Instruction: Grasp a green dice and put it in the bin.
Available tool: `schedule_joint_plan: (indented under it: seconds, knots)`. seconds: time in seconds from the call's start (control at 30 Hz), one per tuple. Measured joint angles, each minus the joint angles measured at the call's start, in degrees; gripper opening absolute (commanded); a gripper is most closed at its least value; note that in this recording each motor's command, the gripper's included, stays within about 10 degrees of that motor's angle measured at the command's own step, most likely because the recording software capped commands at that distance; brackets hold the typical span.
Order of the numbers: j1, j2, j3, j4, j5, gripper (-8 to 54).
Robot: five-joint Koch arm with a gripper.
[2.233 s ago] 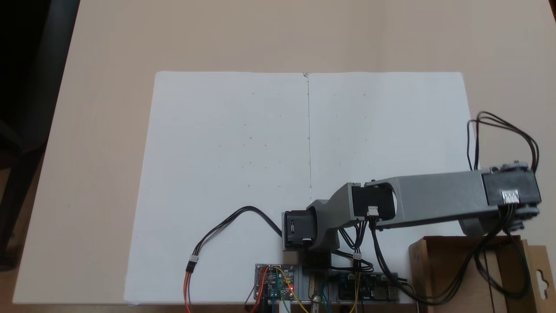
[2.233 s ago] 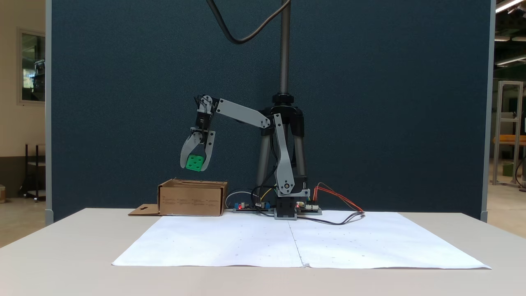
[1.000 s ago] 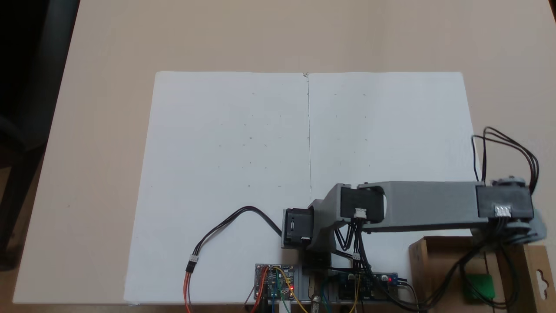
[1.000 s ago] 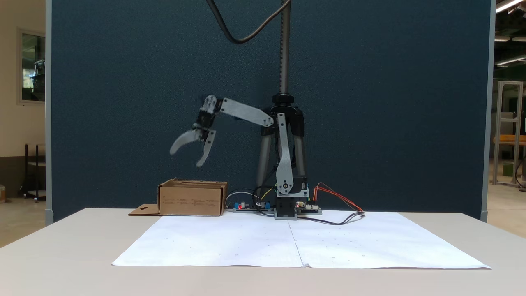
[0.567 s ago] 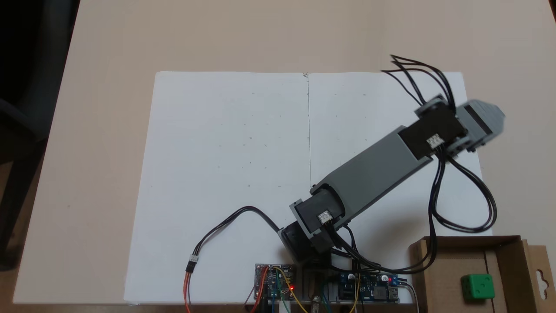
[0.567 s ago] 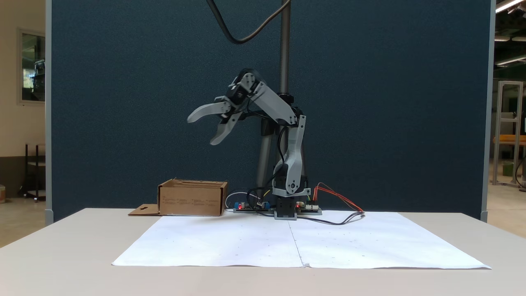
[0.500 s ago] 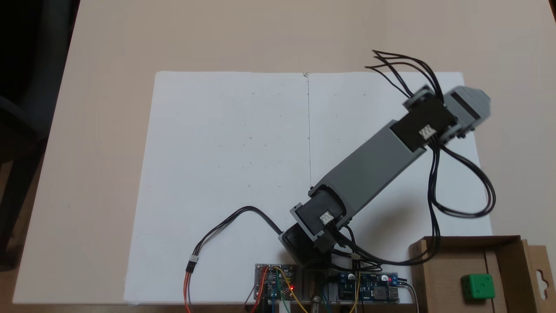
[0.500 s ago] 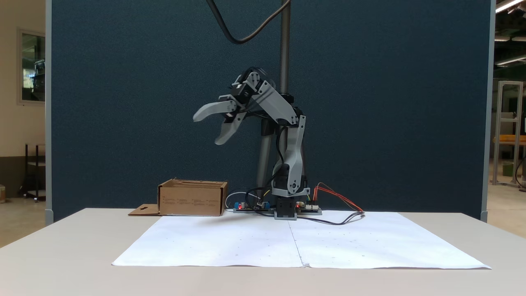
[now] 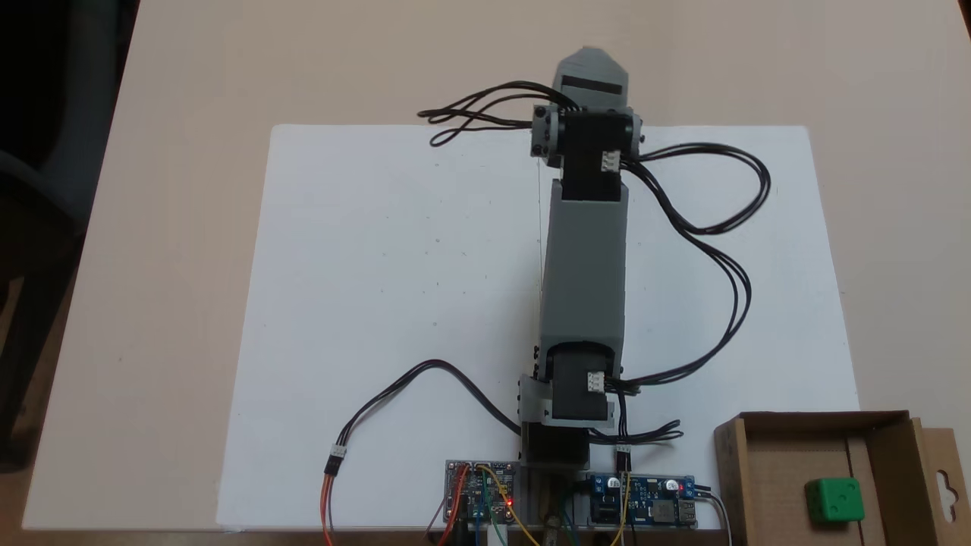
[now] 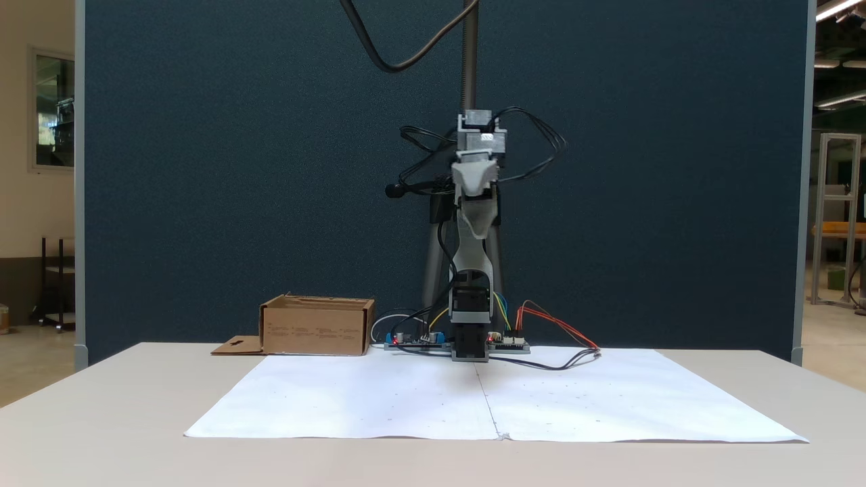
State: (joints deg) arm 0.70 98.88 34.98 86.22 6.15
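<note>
Green dice (image 9: 834,500) lies inside the bin (image 9: 766,485).

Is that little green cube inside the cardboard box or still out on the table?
Inside. In a fixed view from above, the green dice lies on the floor of the bin, enclosed by its cardboard walls, with nothing touching it.

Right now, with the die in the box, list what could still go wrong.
1. The black cables loop wide off the arm; a swing back toward the box might snag its wall.
2. The green die lies near the box's edge by the flap; a knock to the light box could tip it out.
</note>
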Motion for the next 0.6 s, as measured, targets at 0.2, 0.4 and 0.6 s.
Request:
schedule_joint_plan:
  seconds: [0.2,0.4,0.6]
  knots:
    - [-2.7,0.9,10.6,-10.3,0.0,43.4]
    - [-3.1,8.0,33.1,-24.2,0.0,43.1]
    - [-3.2,14.7,51.6,-37.4,-1.7,43.1]
